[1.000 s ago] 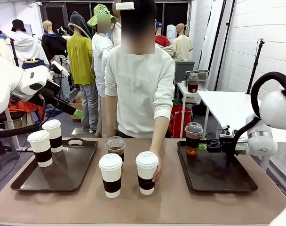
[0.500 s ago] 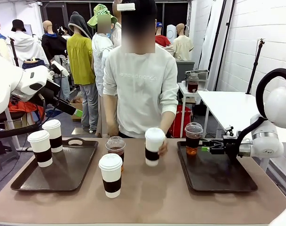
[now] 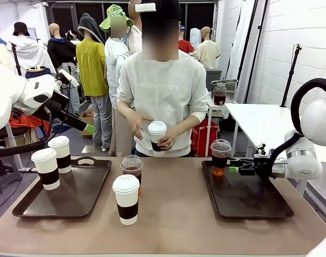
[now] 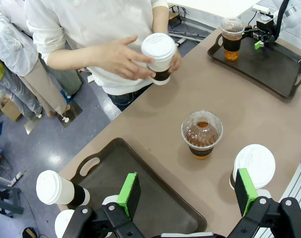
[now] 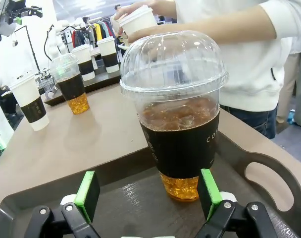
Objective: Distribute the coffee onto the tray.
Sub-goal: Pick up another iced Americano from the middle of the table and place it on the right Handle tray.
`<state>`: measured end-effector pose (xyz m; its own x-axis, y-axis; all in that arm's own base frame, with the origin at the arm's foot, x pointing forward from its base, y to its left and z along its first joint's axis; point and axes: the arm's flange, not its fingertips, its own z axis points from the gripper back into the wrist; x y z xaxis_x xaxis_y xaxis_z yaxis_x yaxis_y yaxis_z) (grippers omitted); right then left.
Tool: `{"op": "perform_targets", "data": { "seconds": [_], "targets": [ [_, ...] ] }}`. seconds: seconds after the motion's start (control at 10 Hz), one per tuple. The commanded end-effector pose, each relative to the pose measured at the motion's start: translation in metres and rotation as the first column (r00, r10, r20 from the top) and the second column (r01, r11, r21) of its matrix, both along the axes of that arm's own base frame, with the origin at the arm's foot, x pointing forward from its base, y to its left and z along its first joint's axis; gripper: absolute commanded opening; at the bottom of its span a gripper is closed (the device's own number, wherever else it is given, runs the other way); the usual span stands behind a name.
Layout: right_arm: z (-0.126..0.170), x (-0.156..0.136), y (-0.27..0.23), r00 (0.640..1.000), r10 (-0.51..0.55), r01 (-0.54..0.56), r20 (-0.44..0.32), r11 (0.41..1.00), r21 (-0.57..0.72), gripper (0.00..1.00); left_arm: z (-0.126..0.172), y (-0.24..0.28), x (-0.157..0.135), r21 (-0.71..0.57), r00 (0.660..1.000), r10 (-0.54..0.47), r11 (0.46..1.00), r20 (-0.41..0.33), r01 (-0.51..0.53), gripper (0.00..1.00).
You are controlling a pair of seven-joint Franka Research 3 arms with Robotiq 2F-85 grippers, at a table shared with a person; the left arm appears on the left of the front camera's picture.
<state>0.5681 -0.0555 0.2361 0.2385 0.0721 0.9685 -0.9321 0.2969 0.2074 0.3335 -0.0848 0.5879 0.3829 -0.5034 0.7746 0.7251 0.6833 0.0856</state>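
Note:
On the right tray (image 3: pixel 249 201) stands a clear dome-lidded cup of brown coffee (image 3: pixel 220 157) (image 5: pixel 177 119). My right gripper (image 3: pixel 232 169) (image 5: pixel 148 196) is open just short of the cup, not touching it. The left tray (image 3: pixel 72 195) carries two white cups with black sleeves (image 3: pixel 46 168) (image 3: pixel 60 154). Another white cup (image 3: pixel 126 199) (image 4: pixel 254 163) and a clear cup (image 3: pixel 132 170) (image 4: pixel 202 134) stand on the table between the trays. The person holds a further white cup (image 3: pixel 156 135) (image 4: pixel 159 52) in both hands at belly height. My left gripper (image 4: pixel 186 198) hangs open high above the left tray's inner end.
The brown table (image 3: pixel 173 225) has free room in front of both trays and between them. The person stands at the far edge, midway. A white side table (image 3: pixel 259 120) lies behind on the right.
The person picked a white cup off the table's middle and raised it to the belly, bringing the other hand to it. My right gripper drew back slightly from the clear cup.

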Motion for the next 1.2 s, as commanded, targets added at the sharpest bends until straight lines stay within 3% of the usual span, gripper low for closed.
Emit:
{"op": "perform_targets", "data": {
  "seconds": [0.0,0.2,0.6,0.8,1.1],
  "targets": [
    [0.000,0.000,0.000,1.000,0.000,0.000,0.000,1.000,0.000,1.00,0.000,0.001,0.000,-0.005,1.000,-0.001,1.000,-0.002,0.001,1.00],
    [0.008,-0.012,-0.003,1.000,0.005,-0.005,0.005,1.000,-0.016,1.00,0.000,0.001,0.000,-0.005,1.000,-0.001,1.000,-0.002,0.001,1.00],
    [0.018,-0.066,0.000,1.000,0.004,-0.004,-0.015,0.999,-0.032,1.00,0.000,0.001,0.000,-0.005,1.000,-0.001,1.000,-0.002,0.001,1.00],
    [0.025,-0.086,0.013,0.998,0.052,-0.053,-0.028,0.998,-0.036,1.00,0.000,0.001,0.000,-0.005,1.000,-0.001,1.000,-0.002,0.001,1.00],
    [0.035,-0.097,0.046,0.989,0.148,-0.147,0.011,0.988,-0.055,1.00,0.000,0.001,0.000,-0.005,1.000,-0.001,1.000,-0.002,0.001,1.00]
  ]
}}
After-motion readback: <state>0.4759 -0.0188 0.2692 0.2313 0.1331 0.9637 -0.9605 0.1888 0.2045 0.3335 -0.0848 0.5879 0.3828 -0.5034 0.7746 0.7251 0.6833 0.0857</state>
